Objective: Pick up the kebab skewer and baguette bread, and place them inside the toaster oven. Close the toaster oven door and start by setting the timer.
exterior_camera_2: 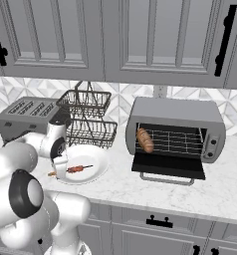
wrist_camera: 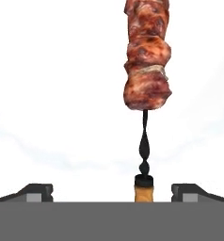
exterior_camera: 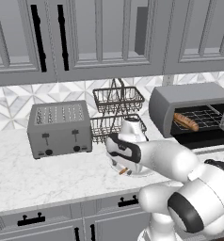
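The pincer (wrist_camera: 112, 190) is spread wide and holds nothing. In the hand view its two dark tips (wrist_camera: 36, 192) stand far apart at the bottom, and the orange end of the kebab skewer (wrist_camera: 147, 56) sits right between them without touching either one. From that orange end a thin dark stick runs up to the red-brown meat chunks.

The kebab skewer lies on a white plate (exterior_camera_2: 98, 164). The plate sits on the white marble desk (exterior_camera_2: 220, 191), near the front edge and about the middle of it. In the right base view the white arm bends down over the left side of the plate, just beside the skewer.

The toaster oven (exterior_camera_2: 176, 112) stands at the back of the desk, toward the right end. The toaster oven door (exterior_camera_2: 169, 167) is folded down flat in front of it, with the bar handle at the front. The baguette bread (exterior_camera_2: 145, 140) lies on the wire rack inside, at the left side.

A grey pop-up toaster (exterior_camera: 60, 128) stands at the back of the desk toward the left end. Between it and the toaster oven is a two-level wire basket (exterior_camera: 117, 100).
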